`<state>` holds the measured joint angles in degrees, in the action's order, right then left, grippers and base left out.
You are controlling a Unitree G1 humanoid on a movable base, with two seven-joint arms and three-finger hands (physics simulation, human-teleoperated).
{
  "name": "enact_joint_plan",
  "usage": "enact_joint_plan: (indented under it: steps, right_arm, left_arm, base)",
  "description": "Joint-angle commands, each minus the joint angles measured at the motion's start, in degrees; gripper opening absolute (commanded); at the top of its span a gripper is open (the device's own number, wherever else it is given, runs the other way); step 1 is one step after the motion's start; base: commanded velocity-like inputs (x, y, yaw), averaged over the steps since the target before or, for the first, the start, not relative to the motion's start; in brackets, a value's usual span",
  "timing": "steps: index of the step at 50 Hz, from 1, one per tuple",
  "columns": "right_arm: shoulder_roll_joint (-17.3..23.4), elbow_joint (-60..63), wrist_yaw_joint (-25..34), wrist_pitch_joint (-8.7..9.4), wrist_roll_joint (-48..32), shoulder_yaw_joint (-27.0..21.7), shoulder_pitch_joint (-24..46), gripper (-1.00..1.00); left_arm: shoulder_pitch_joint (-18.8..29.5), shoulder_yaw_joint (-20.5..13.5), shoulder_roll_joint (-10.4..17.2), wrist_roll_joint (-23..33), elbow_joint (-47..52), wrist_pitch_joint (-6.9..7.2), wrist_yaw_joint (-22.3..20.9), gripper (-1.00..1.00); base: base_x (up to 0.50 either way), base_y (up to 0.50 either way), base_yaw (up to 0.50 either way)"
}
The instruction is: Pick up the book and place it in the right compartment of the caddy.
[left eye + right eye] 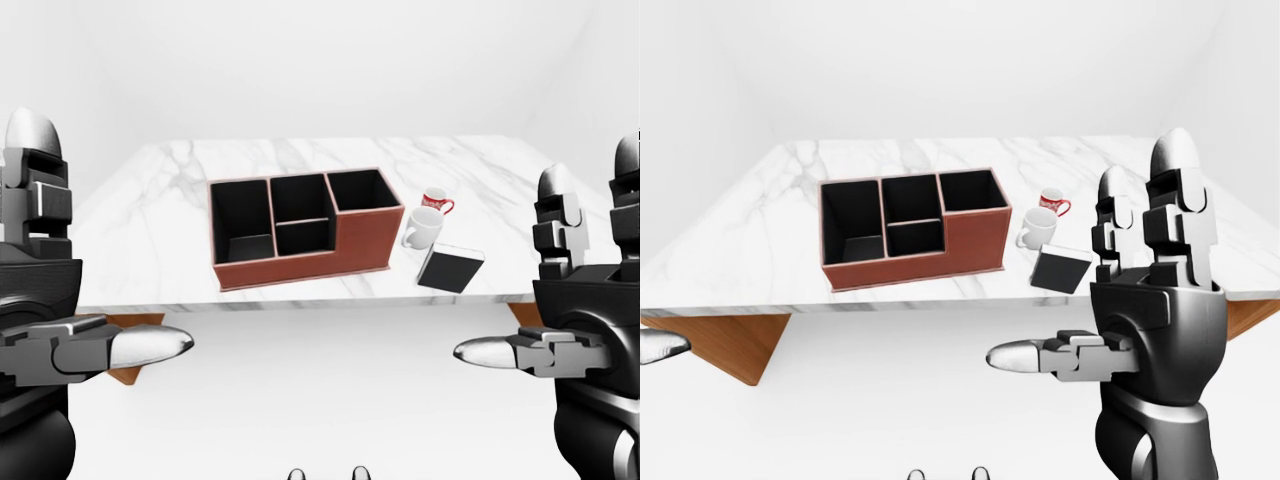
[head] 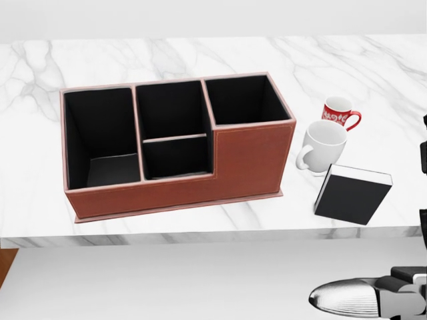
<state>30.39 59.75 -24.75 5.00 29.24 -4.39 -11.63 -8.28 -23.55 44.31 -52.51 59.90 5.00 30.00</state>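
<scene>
The book [image 2: 351, 193], black cover with white page edges, lies on the marble table [image 2: 167, 53] at the right, near the table's lower edge. The brown caddy [image 2: 247, 157] with black insides stands to its left. The caddy's right compartment [image 2: 243, 100] is empty and taller than the others. My left hand [image 1: 100, 250] is open and empty at the left edge of the left-eye view. My right hand [image 1: 515, 262] is open and empty at the right edge, fingers upright, thumb pointing left, short of the book.
A white mug [image 2: 323, 147] stands between the caddy and the book, close above the book. A red patterned mug [image 2: 339, 111] stands just above it. Brown wooden supports [image 1: 735, 345] show under the tabletop. The walls and floor are plain white.
</scene>
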Motion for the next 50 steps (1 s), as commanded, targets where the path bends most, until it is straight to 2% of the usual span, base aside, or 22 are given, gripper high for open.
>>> enact_joint_plan:
  steps: [1, 6, 26, 29, 40, 48, 50]
  right_arm:
    - [0.08, 0.24, 0.37, 0.0, 0.2, 0.59, -0.65, 1.0]
    - [0.2, 0.24, 0.27, 0.0, 0.12, 0.79, -0.77, 1.0]
    - [-0.39, 0.24, 1.07, 0.0, -0.18, 0.5, -1.1, 1.0]
    - [-1.12, 0.24, 1.7, 0.0, -0.75, 0.55, -1.13, 1.0]
    - [1.29, 0.24, -0.13, 0.0, 1.41, -0.22, -0.66, 1.0]
    - [-0.2, 0.24, 1.41, 0.0, 1.05, -2.58, -0.18, 1.0]
    - [1.55, 0.24, 2.3, 0.0, 1.16, -3.77, 0.62, 1.0]
  left_arm:
    - [-0.03, 0.25, 0.26, -0.28, 0.1, 0.0, 0.0, 1.0]
    - [-0.4, -0.53, 0.84, -1.03, 0.1, 0.0, 0.0, 1.0]
    - [-0.39, -0.56, 0.26, -0.62, 0.1, 0.0, 0.0, 1.0]
    - [-0.01, 0.29, -0.74, 0.2, 0.1, 0.0, 0.0, 1.0]
    - [0.01, -0.94, 0.24, -1.3, 0.1, 0.0, 0.0, 1.0]
    - [0.18, -1.37, 0.36, -1.79, 0.1, 0.0, 0.0, 1.0]
    - [0.2, -1.32, 0.23, -1.7, 0.1, 0.0, 0.0, 1.0]
  base:
    - [0.32, 0.0, 0.0]
    - [0.33, 0.0, 0.0]
    - [0.35, 0.0, 0.0]
    - [0.35, 0.0, 0.0]
    - [0.35, 0.0, 0.0]
    - [0.31, 0.0, 0.0]
    - [0.0, 0.0, 0.0]
